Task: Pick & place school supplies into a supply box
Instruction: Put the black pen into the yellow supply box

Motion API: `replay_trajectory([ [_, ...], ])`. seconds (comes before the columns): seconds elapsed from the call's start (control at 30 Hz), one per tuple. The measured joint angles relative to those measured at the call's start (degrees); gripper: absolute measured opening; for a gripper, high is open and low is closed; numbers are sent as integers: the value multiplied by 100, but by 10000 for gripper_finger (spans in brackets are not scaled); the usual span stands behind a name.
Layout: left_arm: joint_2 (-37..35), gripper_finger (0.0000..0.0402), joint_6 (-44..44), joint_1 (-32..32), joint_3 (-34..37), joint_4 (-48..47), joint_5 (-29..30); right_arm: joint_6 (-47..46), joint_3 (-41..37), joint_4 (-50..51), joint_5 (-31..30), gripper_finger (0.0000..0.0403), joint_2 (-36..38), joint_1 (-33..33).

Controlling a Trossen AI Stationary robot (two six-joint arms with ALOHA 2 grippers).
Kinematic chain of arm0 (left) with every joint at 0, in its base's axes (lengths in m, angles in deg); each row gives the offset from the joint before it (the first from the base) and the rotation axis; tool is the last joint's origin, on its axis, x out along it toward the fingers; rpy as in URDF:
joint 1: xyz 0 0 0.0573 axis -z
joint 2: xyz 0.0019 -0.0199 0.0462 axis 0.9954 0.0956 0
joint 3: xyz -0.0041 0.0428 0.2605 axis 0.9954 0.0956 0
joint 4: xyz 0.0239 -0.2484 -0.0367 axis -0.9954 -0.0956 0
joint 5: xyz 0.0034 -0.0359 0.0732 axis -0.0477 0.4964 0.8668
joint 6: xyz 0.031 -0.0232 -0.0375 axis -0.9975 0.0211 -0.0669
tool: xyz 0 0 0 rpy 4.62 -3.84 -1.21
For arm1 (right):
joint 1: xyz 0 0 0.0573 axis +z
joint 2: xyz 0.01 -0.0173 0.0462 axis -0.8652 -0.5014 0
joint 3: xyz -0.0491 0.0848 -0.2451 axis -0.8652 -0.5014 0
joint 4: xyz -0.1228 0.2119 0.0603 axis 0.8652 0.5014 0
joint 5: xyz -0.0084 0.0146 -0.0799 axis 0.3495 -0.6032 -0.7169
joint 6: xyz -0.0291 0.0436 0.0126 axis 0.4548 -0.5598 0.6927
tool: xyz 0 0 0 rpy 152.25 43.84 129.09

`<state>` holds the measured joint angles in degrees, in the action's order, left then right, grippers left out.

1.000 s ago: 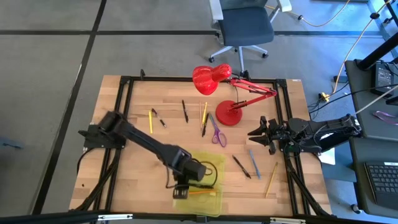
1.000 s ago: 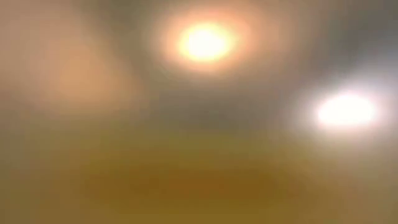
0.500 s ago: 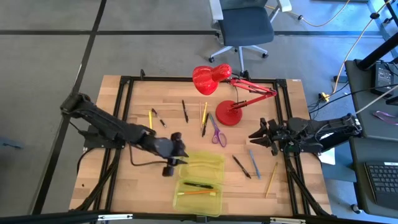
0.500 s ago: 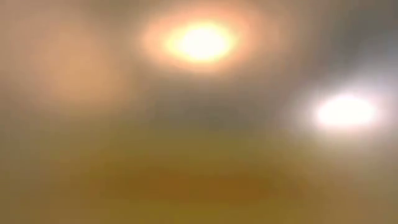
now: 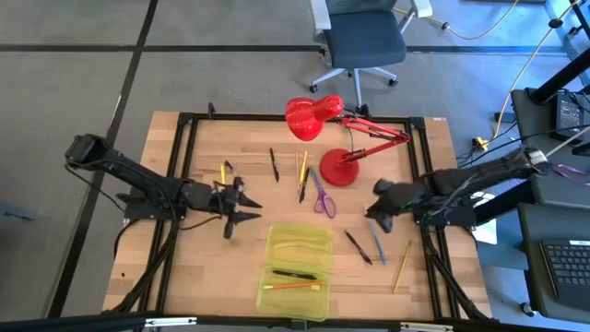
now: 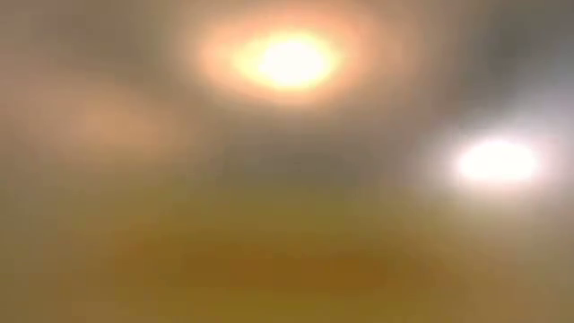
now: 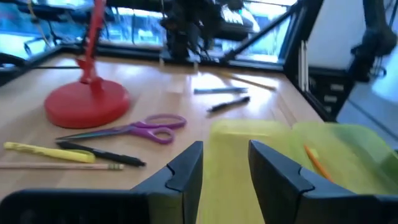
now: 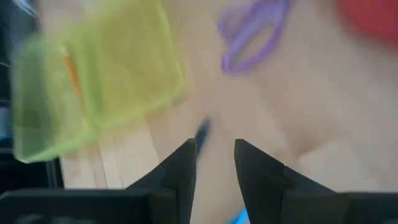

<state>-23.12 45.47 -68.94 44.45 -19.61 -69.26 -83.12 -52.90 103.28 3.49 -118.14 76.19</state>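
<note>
Hovering left end effector point(image 5: 241, 208) narrowly parted beside supply box point(image 5: 297, 268), right end effector point(image 5: 379, 208) narrowly parted, no legible writing

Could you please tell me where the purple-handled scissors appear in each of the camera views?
High view: scissors at table centre, just left of the red lamp base.
Low view: not discernible; the picture is a blur.
Left wrist view: scissors left of centre, below the lamp base.
Right wrist view: purple handles near the top.
Shared landmark: the yellow-green supply box.

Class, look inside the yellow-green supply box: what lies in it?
In the supply box, the half nearer the table's front edge holds a black pen and an orange pencil. The other half's contents cannot be made out.
</note>
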Motion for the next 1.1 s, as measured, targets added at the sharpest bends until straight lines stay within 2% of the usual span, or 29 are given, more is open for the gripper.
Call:
replay_trajectory([
  [0.2,-152,121,148,-120,546,978,6,-1336,986,209,-68,114,-1888,953],
  [0.4,-148,122,204,-120,553,946,-1,-2510,2090,1441,-190,114,-3416,1654],
  [0.53,-148,118,207,-118,553,943,-44,-2718,2410,1780,-141,114,-4109,1898],
  [0.67,-147,120,213,-118,553,943,-44,-2870,2538,1747,42,114,-4438,1997],
  [0.9,-143,116,110,-118,553,946,50,-2910,2558,1553,112,116,-4510,2018],
  [1.1,-143,114,110,-118,553,960,93,-2855,2557,1550,92,158,-4510,2018],
])
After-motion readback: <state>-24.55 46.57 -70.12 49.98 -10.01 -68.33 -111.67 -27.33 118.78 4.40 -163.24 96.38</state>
